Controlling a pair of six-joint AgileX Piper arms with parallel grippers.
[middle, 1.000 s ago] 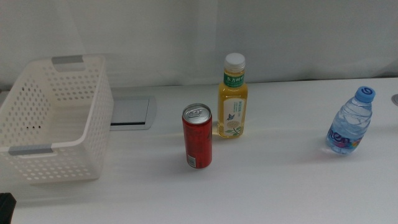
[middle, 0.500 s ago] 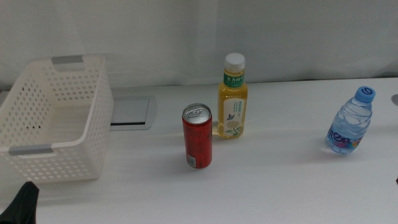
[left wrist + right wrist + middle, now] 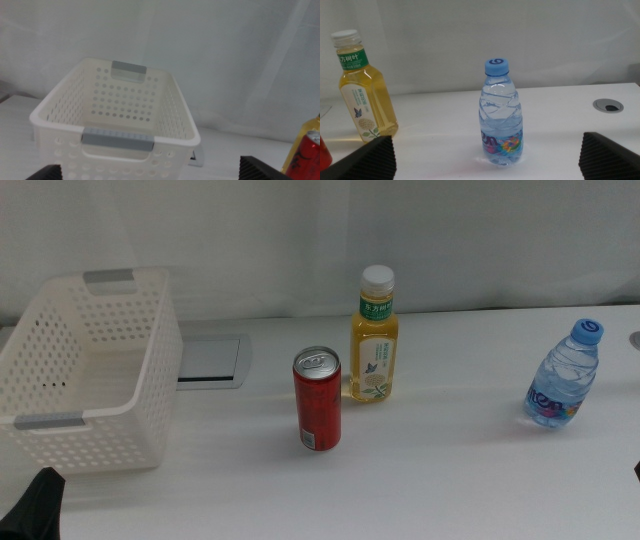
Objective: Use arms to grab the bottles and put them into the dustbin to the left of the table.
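Only yellow bottle (image 3: 374,340) label shows Chinese txt, partly readable.

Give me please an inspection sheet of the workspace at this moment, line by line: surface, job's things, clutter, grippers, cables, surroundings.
Surface: white table with a grey inset panel beside the basket.
Job's things: white perforated dustbin at the table's left, nothing seen inside; red can, yellow-drink bottle and water bottle all upright, apart from each other, none grasped.
Clutter: a small round grommet in the tabletop near the water bottle; nothing else seen.
Grippers: left gripper open, raised, facing the dustbin; right gripper open, facing the water bottle, not touching it.
Cables: nothing seen.
Surroundings: white curtain behind the table.
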